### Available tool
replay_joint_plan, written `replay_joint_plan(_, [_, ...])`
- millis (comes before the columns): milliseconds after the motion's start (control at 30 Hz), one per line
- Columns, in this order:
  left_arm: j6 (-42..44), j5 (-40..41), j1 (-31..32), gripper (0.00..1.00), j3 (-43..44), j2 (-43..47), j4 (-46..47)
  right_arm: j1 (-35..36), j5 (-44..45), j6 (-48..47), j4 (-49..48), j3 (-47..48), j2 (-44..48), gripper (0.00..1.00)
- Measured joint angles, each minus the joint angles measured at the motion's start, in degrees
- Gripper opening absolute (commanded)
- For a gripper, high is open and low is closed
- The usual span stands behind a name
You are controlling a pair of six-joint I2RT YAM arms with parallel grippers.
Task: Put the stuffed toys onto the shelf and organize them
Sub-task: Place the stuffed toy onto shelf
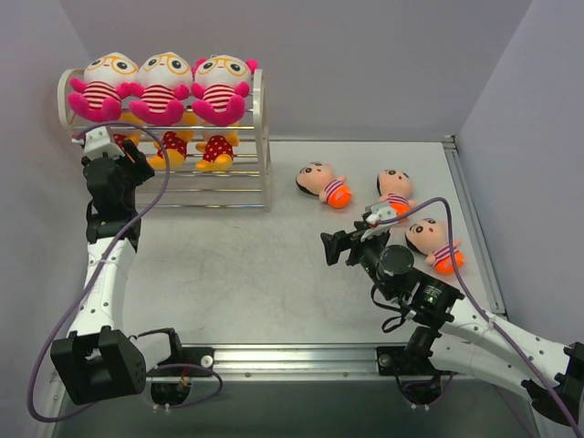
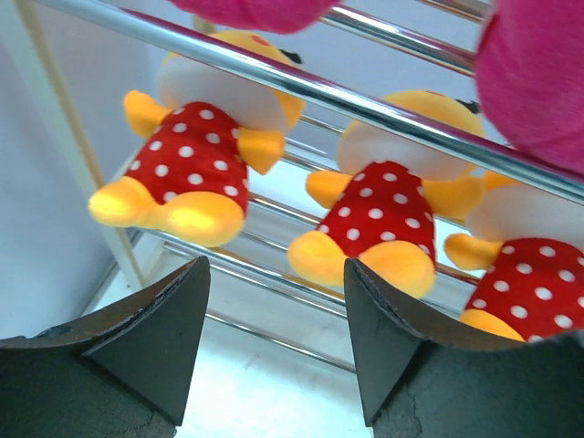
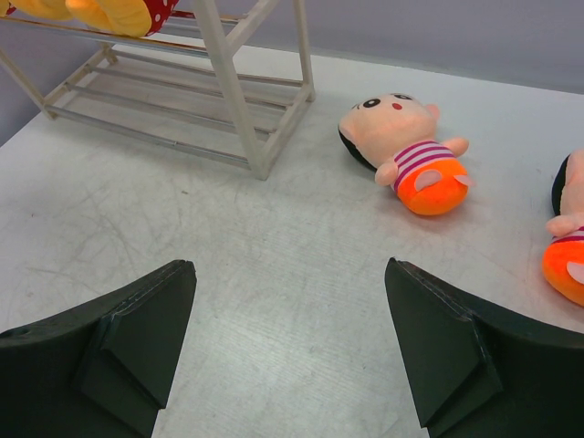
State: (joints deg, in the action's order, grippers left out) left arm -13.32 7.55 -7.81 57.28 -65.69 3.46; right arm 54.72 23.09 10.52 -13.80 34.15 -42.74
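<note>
Holding my left pincer [image 2: 276,266] open, empty, before the shelf's [image 2: 365,99] red-dotted yellow dolls [image 2: 187,164]; my right pincer [image 3: 289,265] gapes empty over the table [image 3: 274,228] near a peach-faced doll [image 3: 394,126]

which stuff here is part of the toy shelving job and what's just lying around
Job: shelf; three pink toys on its top tier; three yellow toys one tier down; three peach toys on the table.
Lying about: nothing loose that shows.

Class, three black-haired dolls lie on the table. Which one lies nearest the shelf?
The leftmost doll, just right of the shelf; the middle doll and rightmost doll lie farther away.
</note>
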Motion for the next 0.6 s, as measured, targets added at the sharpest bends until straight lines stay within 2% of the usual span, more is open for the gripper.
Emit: replay_joint_plan(600, [0.39, -1.05, -5.68, 0.68, 0.0, -7.43, 2.47, 0.0, 0.0, -0.02, 0.2, 0.0, 1.18, 0.87])
